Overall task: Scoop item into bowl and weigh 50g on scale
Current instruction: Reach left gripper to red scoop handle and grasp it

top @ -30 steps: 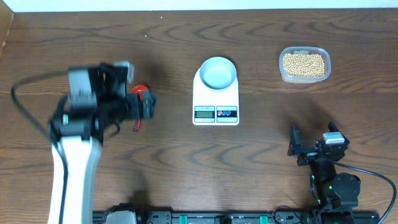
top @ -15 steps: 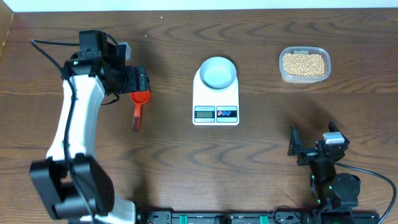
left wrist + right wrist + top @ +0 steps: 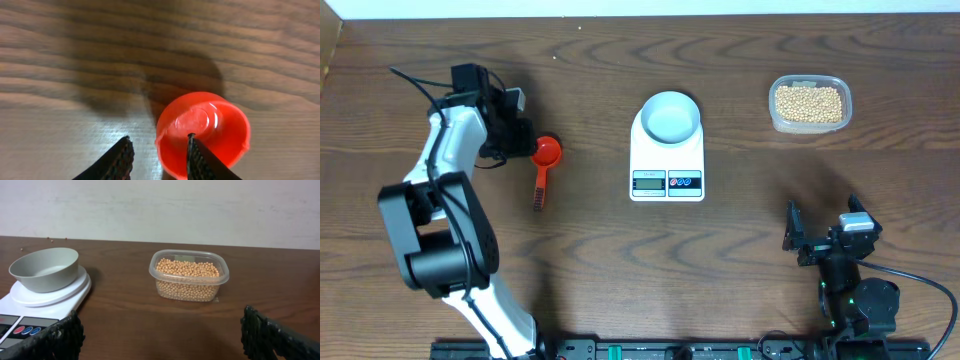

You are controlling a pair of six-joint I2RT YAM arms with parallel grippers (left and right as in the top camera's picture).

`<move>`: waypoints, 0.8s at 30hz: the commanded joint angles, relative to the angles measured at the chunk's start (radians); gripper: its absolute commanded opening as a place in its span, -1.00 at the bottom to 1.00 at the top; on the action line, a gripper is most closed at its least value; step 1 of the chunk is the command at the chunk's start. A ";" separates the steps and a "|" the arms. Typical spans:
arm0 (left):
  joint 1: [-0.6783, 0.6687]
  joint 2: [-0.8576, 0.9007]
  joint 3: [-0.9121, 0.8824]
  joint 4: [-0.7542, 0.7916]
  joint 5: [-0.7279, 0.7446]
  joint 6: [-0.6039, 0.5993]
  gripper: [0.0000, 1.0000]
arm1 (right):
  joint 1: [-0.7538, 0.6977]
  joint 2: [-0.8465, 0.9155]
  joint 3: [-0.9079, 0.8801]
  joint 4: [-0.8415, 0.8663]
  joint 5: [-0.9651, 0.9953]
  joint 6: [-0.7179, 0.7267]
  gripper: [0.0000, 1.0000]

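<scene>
A red scoop [image 3: 548, 151] lies left of the scale, its handle [image 3: 538, 188] pointing to the table's front. My left gripper [image 3: 523, 140] is at the scoop's cup. In the left wrist view the left gripper [image 3: 159, 142] straddles the cup's left rim: one finger [image 3: 200, 160] is inside the red scoop [image 3: 220, 125] and the other stands outside, apart from the rim. The pale bowl [image 3: 670, 117] sits empty on the white scale [image 3: 667, 165]. Beans [image 3: 808, 102] fill a clear tub at the back right. My right gripper [image 3: 823, 225] rests open at the front right.
The right wrist view shows the bowl [image 3: 45, 269] on the scale [image 3: 50, 297] to the left, and the tub of beans [image 3: 187, 275] straight ahead. A pale wall runs along the table's far edge.
My left arm has swung toward the back left. Its gripper has come down at the scoop's cup, and its jaws have narrowed around the rim. The right arm is still.
</scene>
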 commanded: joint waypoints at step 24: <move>-0.012 -0.031 0.043 0.047 0.115 -0.244 -0.85 | 0.007 0.000 -0.002 -0.004 0.000 -0.007 0.99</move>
